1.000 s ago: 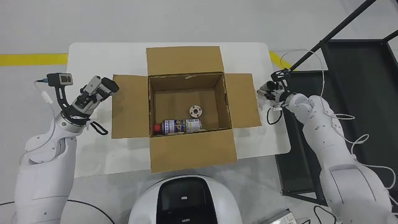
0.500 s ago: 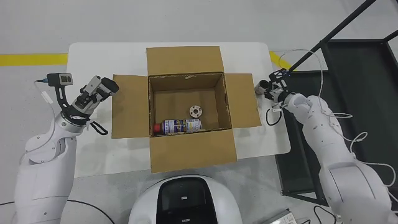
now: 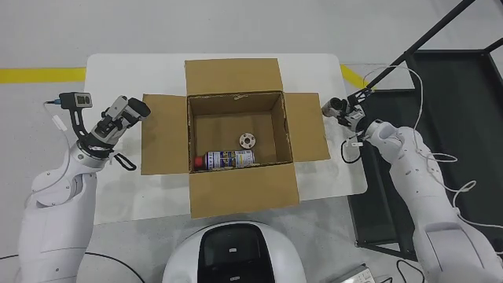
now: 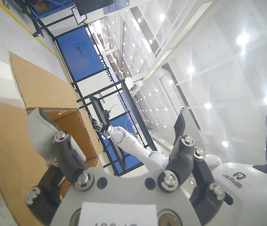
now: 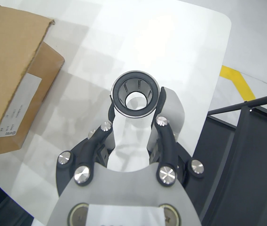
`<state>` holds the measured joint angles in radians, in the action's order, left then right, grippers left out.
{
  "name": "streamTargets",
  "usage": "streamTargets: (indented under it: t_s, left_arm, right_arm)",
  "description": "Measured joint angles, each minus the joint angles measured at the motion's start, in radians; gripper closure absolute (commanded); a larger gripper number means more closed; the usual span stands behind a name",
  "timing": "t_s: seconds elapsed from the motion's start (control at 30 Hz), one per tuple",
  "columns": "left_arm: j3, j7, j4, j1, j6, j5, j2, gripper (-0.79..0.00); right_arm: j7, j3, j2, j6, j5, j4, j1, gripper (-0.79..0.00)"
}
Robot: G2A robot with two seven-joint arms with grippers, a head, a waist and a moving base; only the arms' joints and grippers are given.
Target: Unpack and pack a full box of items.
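An open cardboard box [image 3: 236, 78] sits mid-table with its flaps spread. Inside lie a spray can [image 3: 229, 159] and a small metal flange [image 3: 247, 138]. My right gripper [image 5: 136, 100] is shut on a metal cylindrical bushing [image 5: 135, 92], held just above the white table [image 5: 171, 36] beside the box's right flap [image 3: 306, 126]. In the top view that bushing [image 3: 332, 108] shows at the table's right edge. My left gripper [image 4: 107, 121] is open and holds nothing, tilted upward by the box's left flap [image 4: 8, 109]; in the top view it [image 3: 134, 108] sits left of the box.
A black metal rack [image 3: 440, 86] stands right of the table, close to my right arm. Yellow floor tape [image 3: 39, 74] runs behind the table. Bare tabletop lies left and right of the box flaps.
My right gripper has closed on the bushing and risen slightly. The left arm has kept still.
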<state>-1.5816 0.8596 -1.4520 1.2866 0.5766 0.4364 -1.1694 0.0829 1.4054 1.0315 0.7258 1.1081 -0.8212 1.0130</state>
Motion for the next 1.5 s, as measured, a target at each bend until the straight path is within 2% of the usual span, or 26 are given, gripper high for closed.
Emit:
streamTargets:
  t_s: [0.33, 0.6, 0.73, 0.87, 1.13, 1.5]
  left_arm:
    - [0.0, 0.0, 0.0, 0.0, 0.0, 0.0, 0.0, -0.785]
    - [0.0, 0.0, 0.0, 0.0, 0.0, 0.0, 0.0, -0.785]
    - [0.0, 0.0, 0.0, 0.0, 0.0, 0.0, 0.0, -0.785]
    - [0.0, 0.0, 0.0, 0.0, 0.0, 0.0, 0.0, -0.785]
    - [0.0, 0.0, 0.0, 0.0, 0.0, 0.0, 0.0, -0.785]
    - [0.0, 0.0, 0.0, 0.0, 0.0, 0.0, 0.0, -0.785]
  right_arm:
    - [0.023, 0.125, -0.036, -0.036, -0.043, -0.252, 0.155, 0.0]
    - [0.03, 0.232, -0.057, 0.001, -0.098, -0.557, 0.3, 0.0]
    - [0.051, 0.213, -0.058, 0.034, -0.091, -0.718, 0.342, 0.0]
    - [0.097, 0.124, -0.049, 0.023, -0.054, -0.806, 0.319, 0.0]
    - [0.134, -0.105, -0.017, -0.005, 0.004, -0.76, 0.178, 0.0]
    - [0.161, -0.338, 0.041, -0.043, 0.043, -0.551, -0.032, 0.0]
